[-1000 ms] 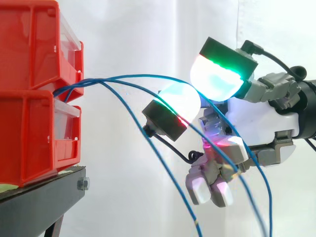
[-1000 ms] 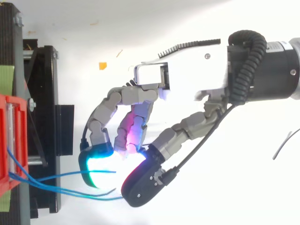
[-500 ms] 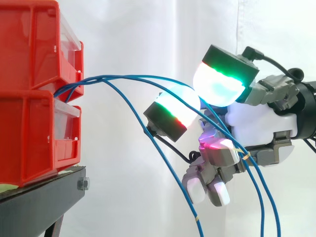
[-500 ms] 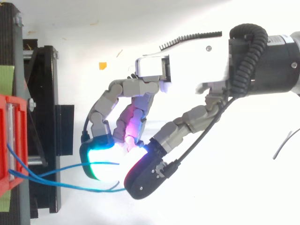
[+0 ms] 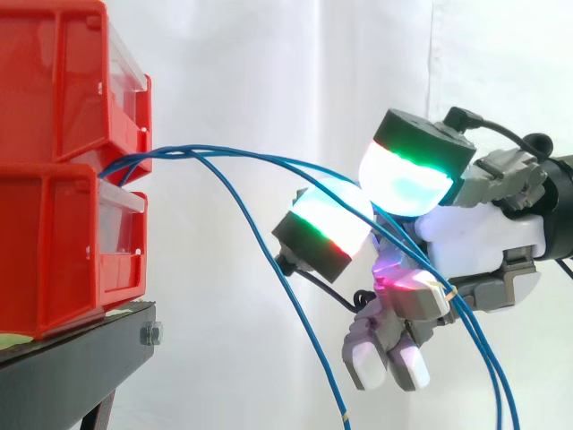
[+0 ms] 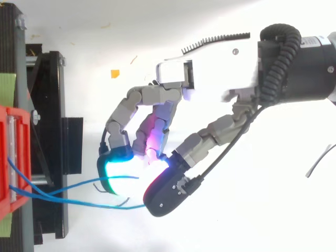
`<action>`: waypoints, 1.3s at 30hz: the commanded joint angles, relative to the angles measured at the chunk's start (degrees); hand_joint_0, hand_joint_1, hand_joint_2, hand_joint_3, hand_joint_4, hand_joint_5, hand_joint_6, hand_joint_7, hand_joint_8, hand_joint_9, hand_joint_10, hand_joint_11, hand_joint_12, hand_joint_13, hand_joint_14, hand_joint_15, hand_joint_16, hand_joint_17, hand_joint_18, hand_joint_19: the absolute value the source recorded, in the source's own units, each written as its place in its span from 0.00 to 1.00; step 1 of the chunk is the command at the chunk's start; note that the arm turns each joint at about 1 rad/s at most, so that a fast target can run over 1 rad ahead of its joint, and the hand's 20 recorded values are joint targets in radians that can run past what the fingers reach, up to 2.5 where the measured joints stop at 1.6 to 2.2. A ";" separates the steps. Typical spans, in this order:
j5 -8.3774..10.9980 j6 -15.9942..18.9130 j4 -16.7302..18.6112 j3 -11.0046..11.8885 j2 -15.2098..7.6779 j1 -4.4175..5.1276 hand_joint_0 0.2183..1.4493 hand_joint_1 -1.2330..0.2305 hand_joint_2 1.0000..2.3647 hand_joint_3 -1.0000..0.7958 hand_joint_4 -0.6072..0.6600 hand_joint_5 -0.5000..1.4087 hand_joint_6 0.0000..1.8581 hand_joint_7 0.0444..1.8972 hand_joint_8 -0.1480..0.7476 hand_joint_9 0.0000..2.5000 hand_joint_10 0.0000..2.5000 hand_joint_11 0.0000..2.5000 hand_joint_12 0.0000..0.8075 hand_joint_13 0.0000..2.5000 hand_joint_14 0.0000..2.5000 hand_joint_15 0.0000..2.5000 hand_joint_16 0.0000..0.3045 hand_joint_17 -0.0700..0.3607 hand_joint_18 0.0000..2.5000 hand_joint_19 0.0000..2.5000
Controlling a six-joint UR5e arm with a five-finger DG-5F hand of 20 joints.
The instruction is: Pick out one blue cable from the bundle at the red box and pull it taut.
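Curled fingers (image 5: 407,179) are closed on two blue cables (image 5: 235,154), which hang slack.
The glowing pads of the hand (image 5: 474,237) bend toward each other; the two cables pass between them and drop beside the palm. They arc loosely from between the stacked red bins (image 5: 63,170) on the black stand (image 5: 81,358). A third cable (image 5: 309,345) hangs free.

No text, number or sign can be read on the red bins (image 5: 54,107) or the hand (image 5: 474,240).

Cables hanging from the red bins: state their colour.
The cables are blue; clearest in the side view, against the white curtain.
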 commanded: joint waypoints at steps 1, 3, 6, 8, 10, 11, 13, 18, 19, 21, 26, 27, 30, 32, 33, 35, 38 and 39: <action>-0.94 -0.14 -0.89 0.06 -0.01 -0.15 0.39 0.25 0.01 0.43 0.34 0.22 0.52 0.46 0.44 0.49 0.01 0.29 0.40 0.31 0.01 0.16 0.15 0.41 0.27 0.32; -1.20 -0.23 -1.51 -0.03 0.08 -0.24 0.39 0.25 0.01 0.43 0.35 0.22 0.52 0.47 0.44 0.49 0.01 0.29 0.40 0.31 0.01 0.15 0.15 0.41 0.27 0.32; -1.29 -0.23 -2.03 -0.03 0.34 -0.33 0.39 0.25 0.01 0.43 0.34 0.22 0.52 0.47 0.44 0.49 0.01 0.29 0.40 0.31 0.01 0.15 0.15 0.41 0.27 0.32; -1.20 -0.23 -2.38 -0.03 0.51 -0.33 0.39 0.25 0.01 0.43 0.34 0.22 0.52 0.47 0.45 0.49 0.01 0.29 0.40 0.31 0.01 0.16 0.15 0.41 0.27 0.32; -1.11 -0.23 -2.65 0.06 0.95 -0.33 0.39 0.25 0.01 0.43 0.34 0.22 0.52 0.47 0.45 0.49 0.01 0.29 0.40 0.31 0.01 0.16 0.15 0.41 0.27 0.32; -1.03 -0.32 -2.82 -0.03 1.04 -0.24 0.39 0.25 0.01 0.43 0.34 0.22 0.52 0.47 0.45 0.49 0.01 0.29 0.40 0.31 0.01 0.16 0.15 0.41 0.28 0.32; -0.85 -0.32 -3.26 0.06 1.13 -0.15 0.39 0.25 0.01 0.43 0.34 0.22 0.52 0.47 0.45 0.49 0.01 0.29 0.40 0.31 0.01 0.16 0.15 0.41 0.28 0.32; -0.24 -0.05 -4.05 -0.03 1.04 -0.06 0.40 0.25 0.01 0.42 0.34 0.22 0.52 0.47 0.45 0.48 0.01 0.28 0.39 0.31 0.01 0.15 0.15 0.40 0.28 0.31; 0.29 -0.05 -4.05 0.06 1.13 0.02 0.40 0.25 0.01 0.42 0.34 0.22 0.52 0.47 0.45 0.48 0.01 0.28 0.39 0.31 0.01 0.15 0.15 0.40 0.28 0.31; 1.17 -0.05 -4.05 0.06 1.13 0.11 0.40 0.26 0.01 0.42 0.34 0.22 0.52 0.46 0.45 0.48 0.01 0.29 0.38 0.33 0.01 0.16 0.15 0.40 0.29 0.31; 1.87 0.21 -3.88 -0.03 1.13 0.20 0.40 0.26 0.01 0.42 0.35 0.22 0.52 0.46 0.45 0.48 0.01 0.30 0.38 0.33 0.01 0.16 0.15 0.40 0.30 0.31; 1.87 0.47 -3.79 -0.03 1.04 0.20 0.40 0.26 0.01 0.42 0.35 0.22 0.52 0.46 0.45 0.48 0.01 0.30 0.38 0.34 0.01 0.17 0.14 0.39 0.30 0.31; 1.87 2.41 -3.79 -0.03 1.04 0.29 0.40 0.26 0.01 0.42 0.35 0.22 0.52 0.46 0.45 0.48 0.01 0.31 0.38 0.34 0.01 0.17 0.14 0.39 0.30 0.31; 2.14 4.34 -3.79 -0.03 1.04 0.29 0.40 0.26 0.01 0.42 0.35 0.22 0.52 0.45 0.45 0.47 0.01 0.31 0.38 0.34 0.01 0.17 0.14 0.39 0.30 0.31; 2.49 5.48 -3.70 -0.03 1.04 0.46 0.40 0.26 0.01 0.42 0.35 0.21 0.52 0.45 0.45 0.47 0.01 0.31 0.37 0.34 0.01 0.17 0.14 0.39 0.30 0.31; 2.75 6.98 -3.44 -0.03 1.04 0.46 0.40 0.26 0.01 0.42 0.35 0.21 0.52 0.45 0.45 0.47 0.01 0.30 0.38 0.34 0.01 0.17 0.14 0.39 0.30 0.31; 3.28 10.67 -2.56 -0.12 1.04 0.73 0.41 0.26 0.01 0.41 0.35 0.21 0.52 0.45 0.45 0.46 0.01 0.31 0.37 0.35 0.01 0.18 0.14 0.39 0.30 0.30; 3.28 11.99 -2.21 -0.29 1.04 0.82 0.41 0.26 0.01 0.42 0.35 0.21 0.52 0.45 0.45 0.46 0.01 0.31 0.37 0.35 0.01 0.18 0.14 0.39 0.31 0.30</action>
